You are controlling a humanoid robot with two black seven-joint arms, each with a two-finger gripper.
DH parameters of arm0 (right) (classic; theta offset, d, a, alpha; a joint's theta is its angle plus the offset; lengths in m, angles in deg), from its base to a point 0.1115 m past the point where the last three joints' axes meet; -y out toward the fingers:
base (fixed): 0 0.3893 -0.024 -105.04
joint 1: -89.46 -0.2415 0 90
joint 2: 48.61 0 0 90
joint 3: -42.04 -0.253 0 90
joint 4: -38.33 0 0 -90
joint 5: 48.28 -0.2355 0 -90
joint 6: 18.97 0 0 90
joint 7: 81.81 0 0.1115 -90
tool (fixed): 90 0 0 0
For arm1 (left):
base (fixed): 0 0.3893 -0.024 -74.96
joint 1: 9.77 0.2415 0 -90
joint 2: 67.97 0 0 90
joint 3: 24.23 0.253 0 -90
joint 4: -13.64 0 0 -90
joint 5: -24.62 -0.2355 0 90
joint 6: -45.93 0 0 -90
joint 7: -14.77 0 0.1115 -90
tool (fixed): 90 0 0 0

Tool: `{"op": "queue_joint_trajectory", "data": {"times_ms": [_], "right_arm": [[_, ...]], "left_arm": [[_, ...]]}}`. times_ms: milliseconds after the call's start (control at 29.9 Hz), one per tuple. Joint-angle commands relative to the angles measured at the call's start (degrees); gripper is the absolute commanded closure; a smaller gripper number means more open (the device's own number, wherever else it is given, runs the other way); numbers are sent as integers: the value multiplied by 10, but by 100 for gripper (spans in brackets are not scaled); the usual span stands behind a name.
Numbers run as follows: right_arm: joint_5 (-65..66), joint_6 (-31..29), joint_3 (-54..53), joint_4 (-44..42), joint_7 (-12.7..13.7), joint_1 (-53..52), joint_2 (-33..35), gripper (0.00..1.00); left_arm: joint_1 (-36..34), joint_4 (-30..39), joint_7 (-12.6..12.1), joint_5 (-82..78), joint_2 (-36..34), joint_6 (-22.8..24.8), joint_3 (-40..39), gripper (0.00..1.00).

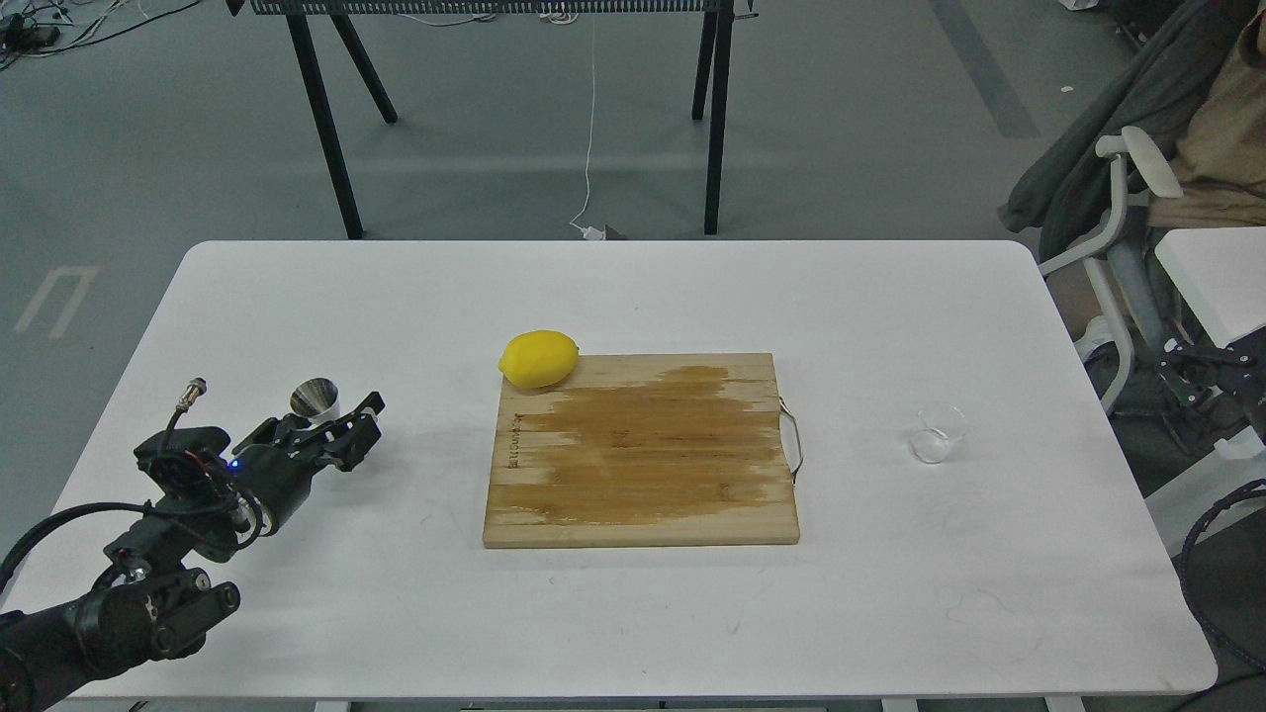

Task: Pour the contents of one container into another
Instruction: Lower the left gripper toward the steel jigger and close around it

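The steel hourglass jigger stands near the table's left edge; only its upper cone shows, the lower half is hidden behind my left gripper. That gripper is open, with one finger on each side of the jigger's lower part; whether the fingers touch it I cannot tell. The small clear glass cup stands far off on the right side of the table, to the right of the board. My right gripper is at the right edge of the view.
A wooden cutting board with a dark wet patch and a metal handle lies mid-table. A yellow lemon sits at its far left corner. The white table has a chair and a second table beyond its right edge.
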Motion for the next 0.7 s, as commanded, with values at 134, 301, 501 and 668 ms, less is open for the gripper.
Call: {"op": "queue_joint_trajectory", "data": {"times_ms": [134, 301, 501, 668], "right_arm": [[1, 0, 0, 0, 0, 1, 0, 1], [1, 0, 0, 0, 0, 1, 0, 1], [1, 0, 0, 0, 0, 1, 0, 1], [1, 0, 1, -1, 0, 2, 0, 1]], "left_arm": [[0, -6, 0, -2, 1, 0, 1, 33], [1, -18, 0, -3, 4, 0, 1, 44], [1, -22, 0, -4, 10, 0, 1, 53], [1, -22, 0, -4, 12, 0, 1, 60]]}}
